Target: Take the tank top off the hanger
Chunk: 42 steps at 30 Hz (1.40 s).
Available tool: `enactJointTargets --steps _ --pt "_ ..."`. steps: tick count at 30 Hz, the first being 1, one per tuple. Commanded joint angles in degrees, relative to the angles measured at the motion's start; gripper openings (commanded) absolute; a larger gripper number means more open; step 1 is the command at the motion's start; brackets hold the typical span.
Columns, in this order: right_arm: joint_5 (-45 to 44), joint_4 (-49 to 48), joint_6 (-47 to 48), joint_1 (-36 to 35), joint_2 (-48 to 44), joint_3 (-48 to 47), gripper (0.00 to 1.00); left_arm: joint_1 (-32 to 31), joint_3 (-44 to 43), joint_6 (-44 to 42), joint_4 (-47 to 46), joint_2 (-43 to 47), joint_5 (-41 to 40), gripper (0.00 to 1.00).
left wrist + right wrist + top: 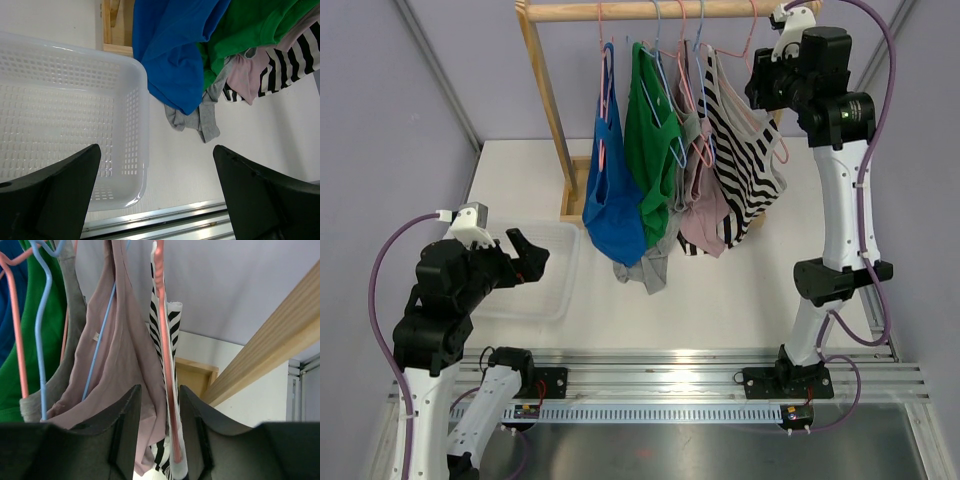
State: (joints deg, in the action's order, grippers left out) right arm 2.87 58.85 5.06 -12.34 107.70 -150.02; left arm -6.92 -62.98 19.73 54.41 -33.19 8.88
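Note:
Several tank tops hang on wire hangers from a wooden rail [660, 10]: blue [613, 200], green [655, 150], grey [655, 268], dusty pink [705, 220] and black-and-white striped [745, 160]. My right gripper [756, 85] is up at the striped top's shoulder. In the right wrist view its jaws [159, 390] stand half closed around the pink hanger arm [165, 365] and the striped strap [172, 325], with a gap still showing beside the hanger. My left gripper [527, 255] hangs wide open and holds nothing [156, 150] above the table beside the basket.
A clear plastic basket [560, 300] sits on the table at the left, its rim [142, 100] below the left gripper. The rack's wooden post [548, 100] and base stand behind the clothes. Metal rails [670, 370] run along the near edge.

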Motion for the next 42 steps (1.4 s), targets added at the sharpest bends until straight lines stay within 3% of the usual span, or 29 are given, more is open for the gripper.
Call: enactJointTargets --steps 1,4,7,11,13,23,29,38,42 --pt "2.8 -0.6 1.5 0.5 1.1 -2.7 0.43 -0.2 -1.4 -1.1 -1.6 0.3 2.1 0.99" --pt "2.8 -1.9 2.1 0.6 1.1 -0.9 0.30 -0.2 -1.1 -1.2 -1.8 0.4 2.2 0.99" --pt "2.7 -2.2 2.6 0.6 0.7 1.3 0.26 -0.2 -0.9 -1.3 -1.9 0.6 2.0 0.99" --pt "1.8 -4.6 2.9 0.6 -1.5 5.1 0.13 -0.2 -1.0 -1.3 -1.9 0.8 1.8 0.99" --pt "1.7 -5.1 2.4 0.6 -1.9 4.7 0.00 -0.2 -1.1 -1.3 -1.9 0.8 1.9 0.99" --pt "2.0 -13.4 -2.2 0.5 -8.0 4.6 0.00 -0.2 -2.5 -1.3 -2.9 0.3 6.8 0.99" --pt "1.1 -9.1 -3.7 0.6 -10.7 2.1 0.00 -0.3 -5.1 -1.8 -3.7 -1.9 11.5 0.99" --pt "-1.6 -7.8 -9.7 0.6 -34.8 28.9 0.00 -4.7 -12.9 -2.0 -8.0 -8.6 13.1 0.99" --pt "-0.8 -2.3 -11.3 0.6 -42.5 35.0 0.00 -12.8 -19.9 -2.4 -9.0 -16.5 7.7 0.99"
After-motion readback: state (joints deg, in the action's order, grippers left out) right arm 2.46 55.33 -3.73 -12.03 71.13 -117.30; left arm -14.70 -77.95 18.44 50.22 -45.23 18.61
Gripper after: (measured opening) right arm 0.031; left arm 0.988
